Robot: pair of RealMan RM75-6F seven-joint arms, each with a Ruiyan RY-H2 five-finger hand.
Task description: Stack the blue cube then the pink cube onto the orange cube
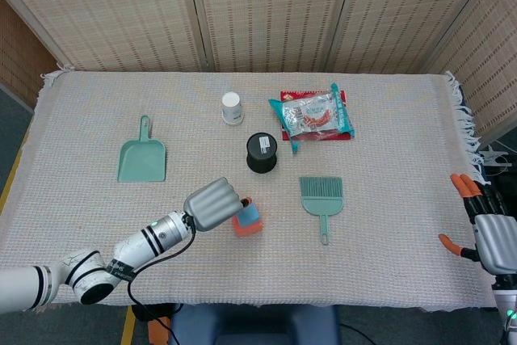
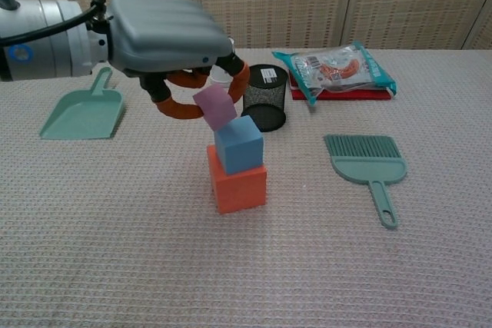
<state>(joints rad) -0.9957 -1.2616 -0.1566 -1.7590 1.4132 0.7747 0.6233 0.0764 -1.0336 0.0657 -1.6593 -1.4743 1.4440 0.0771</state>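
The blue cube (image 2: 239,144) sits on top of the orange cube (image 2: 238,183) near the table's middle. My left hand (image 2: 171,44) pinches the pink cube (image 2: 215,107), tilted, just above the blue cube's upper left corner. In the head view the left hand (image 1: 215,204) covers only the left edge of the stack, with most of the blue cube (image 1: 251,215) and the orange cube (image 1: 246,229) showing. My right hand (image 1: 487,227) hangs open off the table's right edge, holding nothing.
A black mesh cup (image 2: 264,97) stands right behind the stack, a white paper cup (image 2: 223,61) further back. A green brush (image 2: 369,167) lies to the right, a green dustpan (image 2: 82,115) to the left, and a snack bag (image 2: 334,67) at the back right.
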